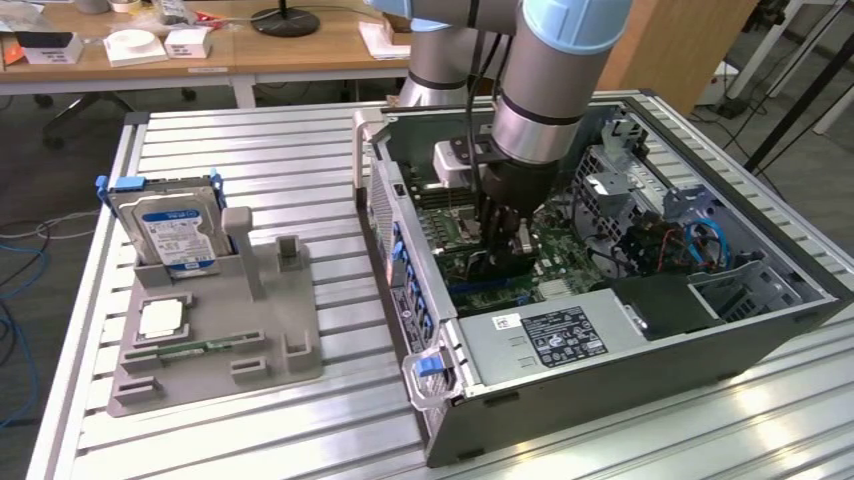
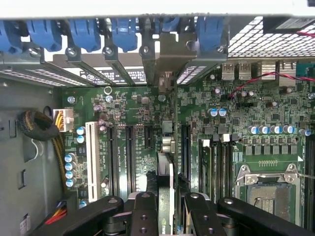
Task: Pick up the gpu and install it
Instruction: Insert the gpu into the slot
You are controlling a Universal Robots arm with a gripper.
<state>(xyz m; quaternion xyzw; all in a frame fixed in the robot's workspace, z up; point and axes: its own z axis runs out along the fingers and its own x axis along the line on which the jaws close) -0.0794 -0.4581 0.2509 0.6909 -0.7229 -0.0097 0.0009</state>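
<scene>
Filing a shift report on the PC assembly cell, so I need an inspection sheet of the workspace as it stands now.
Surface: slatted metal table, carrying the open computer case and a grey parts holder.
Job's things: gpu stands on edge over the motherboard, its bracket at the rear slot openings.
Clutter: hard drive, a processor chip and a memory stick sit in the holder.
Grippers: gripper shut on the gpu, lowered inside the case.
Cables: blue and red cables inside the case; a blue cable on the floor.
Surroundings: wooden desks with boxes behind.
</scene>
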